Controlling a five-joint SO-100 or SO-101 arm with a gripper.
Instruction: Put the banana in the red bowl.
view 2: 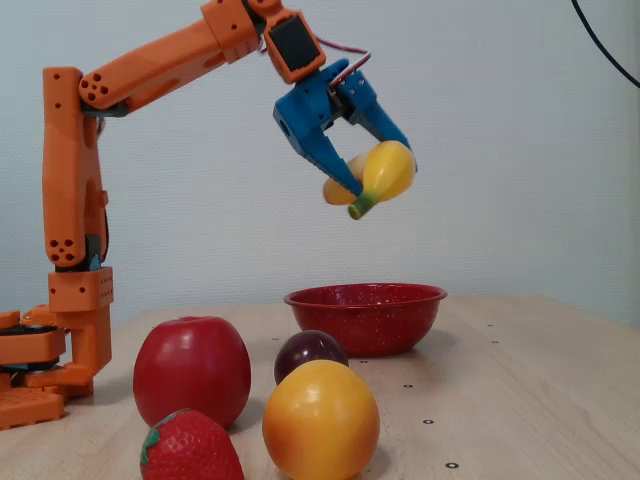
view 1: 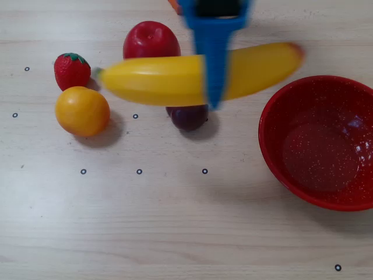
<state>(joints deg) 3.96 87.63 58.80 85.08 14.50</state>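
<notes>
While clamping banana [view 2: 378, 173], hand [view 2: 376, 176] aloft.

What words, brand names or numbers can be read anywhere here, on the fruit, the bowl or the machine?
None: no view shows any word, label or number.
The banana, the red bowl and the gripper holding the banana are all unmarked.
The table has only small black ring marks, not writing.

Glossy yellow banana [view 1: 163, 80] with green stem tip and reddish-orange far end; blue gripper [view 2: 380, 180] on an orange arm [view 2: 150, 65]; red bowl [view 1: 274, 146] speckled white inside; red apple [view 1: 150, 39], dark purple plum [view 1: 188, 116], orange fruit [view 1: 82, 111], red strawberry [view 1: 71, 70] with green leaves; pale wood-grain table [view 1: 186, 227]
</notes>
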